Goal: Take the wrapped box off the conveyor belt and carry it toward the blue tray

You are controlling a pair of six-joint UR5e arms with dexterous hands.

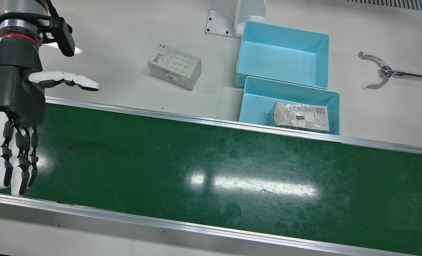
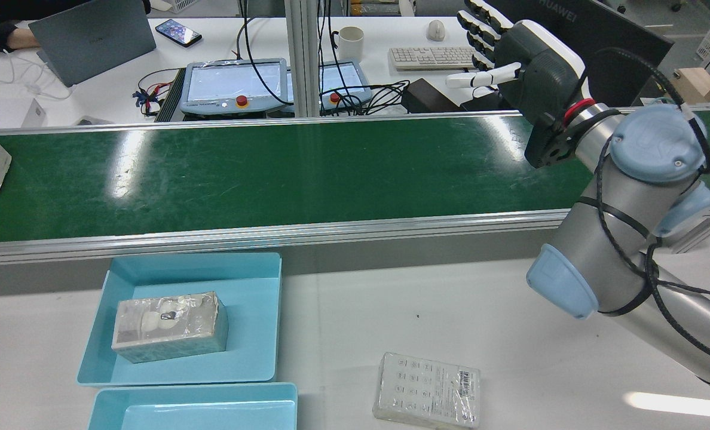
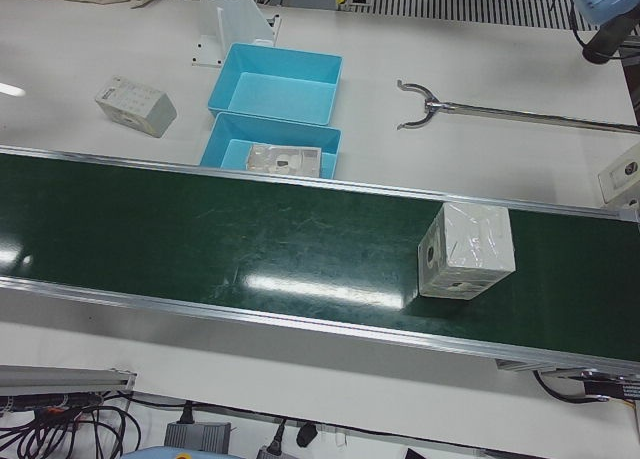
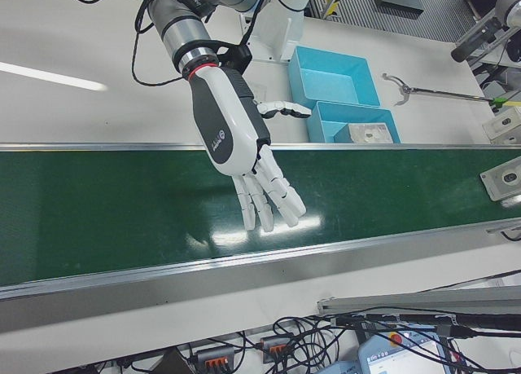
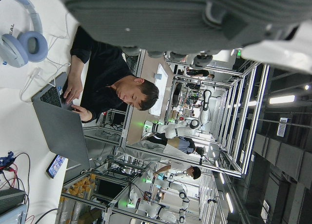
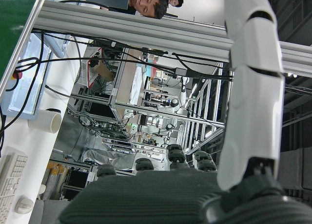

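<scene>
Riding the conveyor belt (image 3: 200, 229), wrapped box (image 3: 466, 251); right robot hand (image 4: 244, 150) spread, empty.

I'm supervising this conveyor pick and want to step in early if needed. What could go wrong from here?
1. The wrapped box sits at the far end of the belt from the open right hand, which may mistime it.
2. The near blue tray already holds a box, so space is tight.
3. The shiny wrap might slip in the fingers.
</scene>
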